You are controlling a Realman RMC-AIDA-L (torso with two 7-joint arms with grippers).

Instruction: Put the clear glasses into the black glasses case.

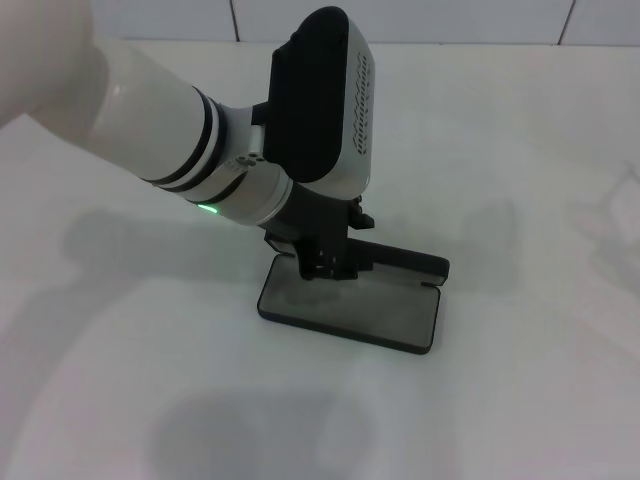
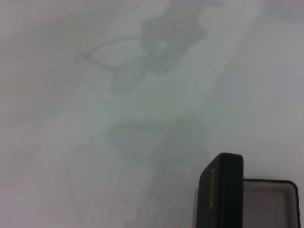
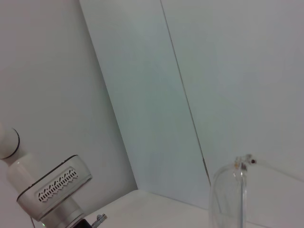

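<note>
The black glasses case lies open in the middle of the table, its grey lining facing up. Its other half rises behind. My left gripper reaches down onto the case's back left part, right at the hinge side. The left wrist view catches the case edge-on, with orange lettering and a grey-lined half beside it. The clear glasses show close up in the right wrist view. In the head view the glasses are out of sight, with only a faint shadow at the table's far right. My right gripper is out of view.
The white table stretches around the case, with a tiled wall behind it. My left arm appears across the table in the right wrist view.
</note>
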